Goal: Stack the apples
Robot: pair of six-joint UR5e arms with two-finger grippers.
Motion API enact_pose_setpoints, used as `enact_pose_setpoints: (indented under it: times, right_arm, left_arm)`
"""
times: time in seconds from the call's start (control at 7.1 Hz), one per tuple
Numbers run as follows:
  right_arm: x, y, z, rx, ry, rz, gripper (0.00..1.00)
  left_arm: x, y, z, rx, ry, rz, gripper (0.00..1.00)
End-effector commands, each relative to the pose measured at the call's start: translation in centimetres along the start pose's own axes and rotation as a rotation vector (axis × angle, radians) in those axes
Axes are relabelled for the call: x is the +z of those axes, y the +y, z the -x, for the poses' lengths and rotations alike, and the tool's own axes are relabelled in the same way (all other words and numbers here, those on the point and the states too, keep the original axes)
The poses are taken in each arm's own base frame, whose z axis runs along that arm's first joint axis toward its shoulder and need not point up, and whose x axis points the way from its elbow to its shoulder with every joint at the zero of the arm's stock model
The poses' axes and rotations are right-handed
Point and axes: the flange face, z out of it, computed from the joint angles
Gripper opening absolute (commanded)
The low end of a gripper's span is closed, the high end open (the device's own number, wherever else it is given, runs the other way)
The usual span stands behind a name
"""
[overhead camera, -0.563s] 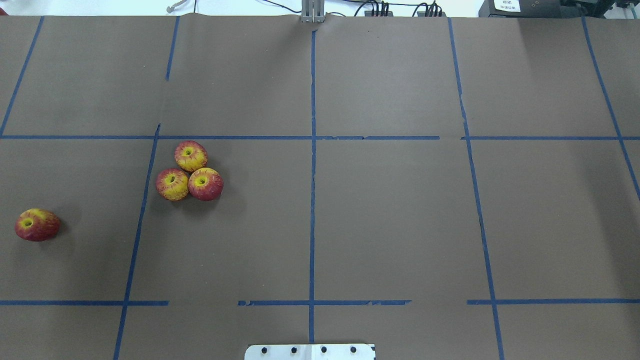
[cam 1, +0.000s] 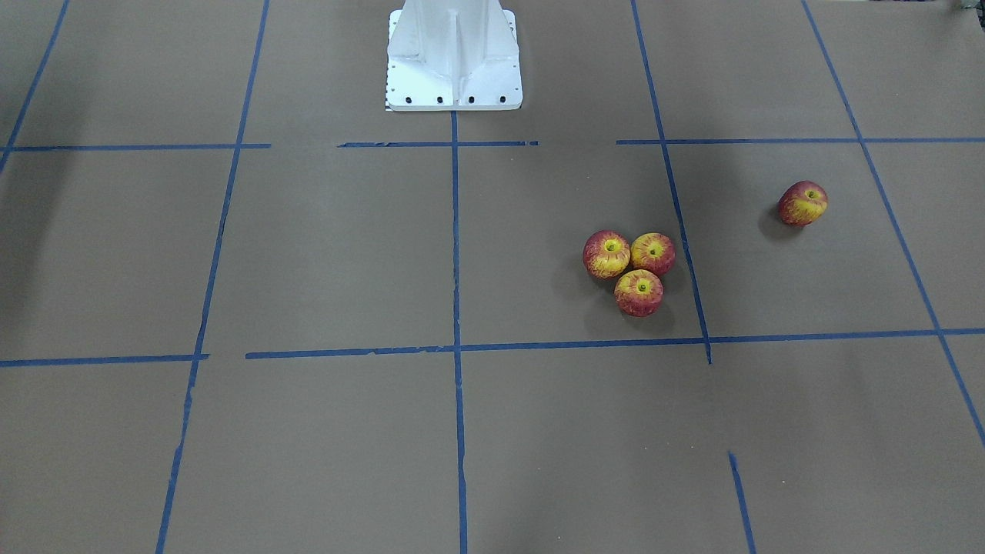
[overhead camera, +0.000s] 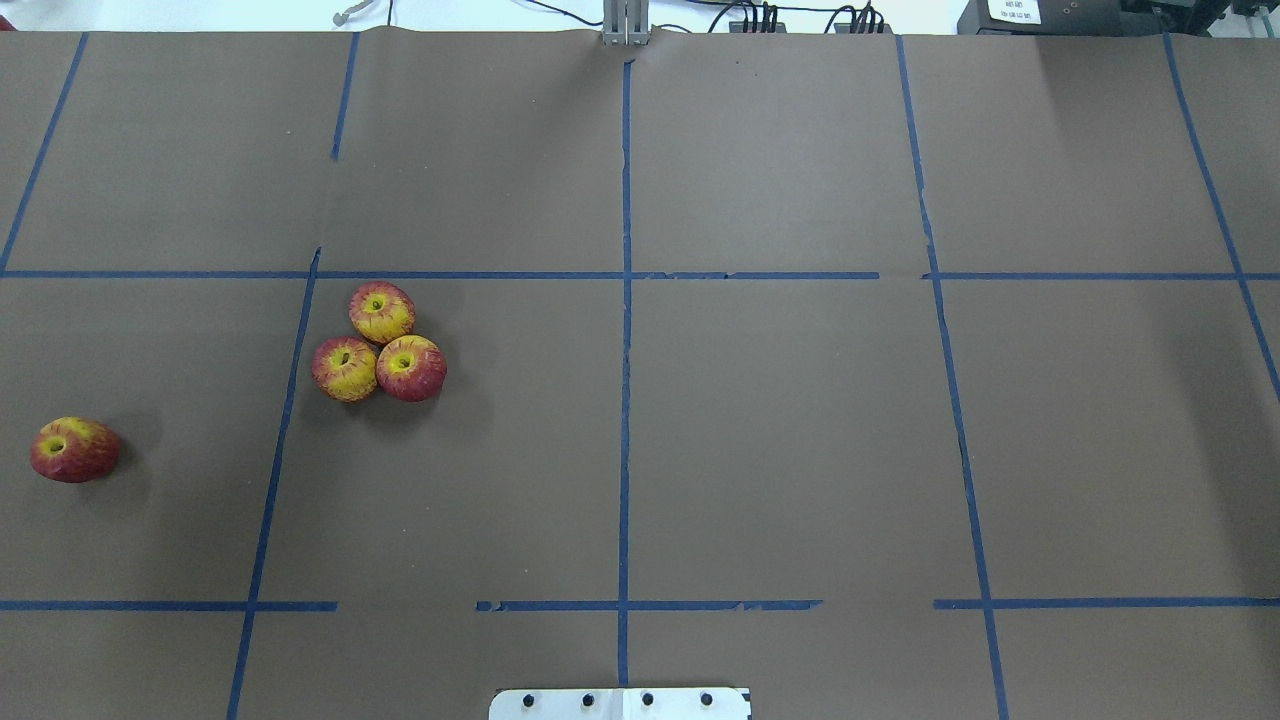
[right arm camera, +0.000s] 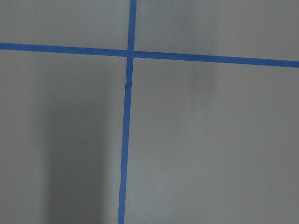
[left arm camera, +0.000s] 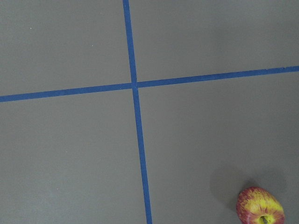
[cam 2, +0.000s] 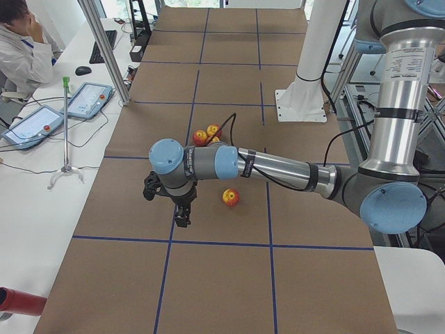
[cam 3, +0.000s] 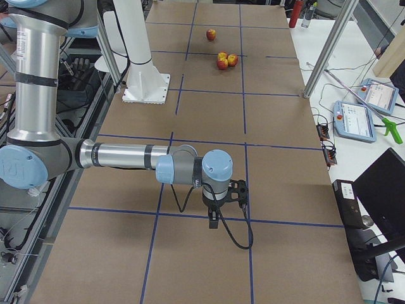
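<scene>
Three apples (overhead camera: 378,343) touch in a cluster. A fourth apple (overhead camera: 74,449) lies apart on the brown-papered table (overhead camera: 800,450), which is gridded with blue tape (overhead camera: 625,400). It sits near the left gripper (cam 2: 182,217) and well apart from the right gripper (cam 3: 214,220). I cannot tell whether either gripper is spread or pressed together.

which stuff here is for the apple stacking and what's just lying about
For the job:
three clustered apples
lone apple

Just lying about:
blue tape grid
white robot base
tablets and mouse on the side bench
</scene>
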Motion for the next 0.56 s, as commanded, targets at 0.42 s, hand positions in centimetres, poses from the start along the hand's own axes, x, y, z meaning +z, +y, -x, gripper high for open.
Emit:
enact_pose_setpoints:
  times: [0.42]
  right_arm:
    - [0.0,0.0,0.0,0.0,0.0,0.0,1.0]
  left_arm:
    - [8.4,0.5,-8.2,0.043,0.01,-0.034,1.0]
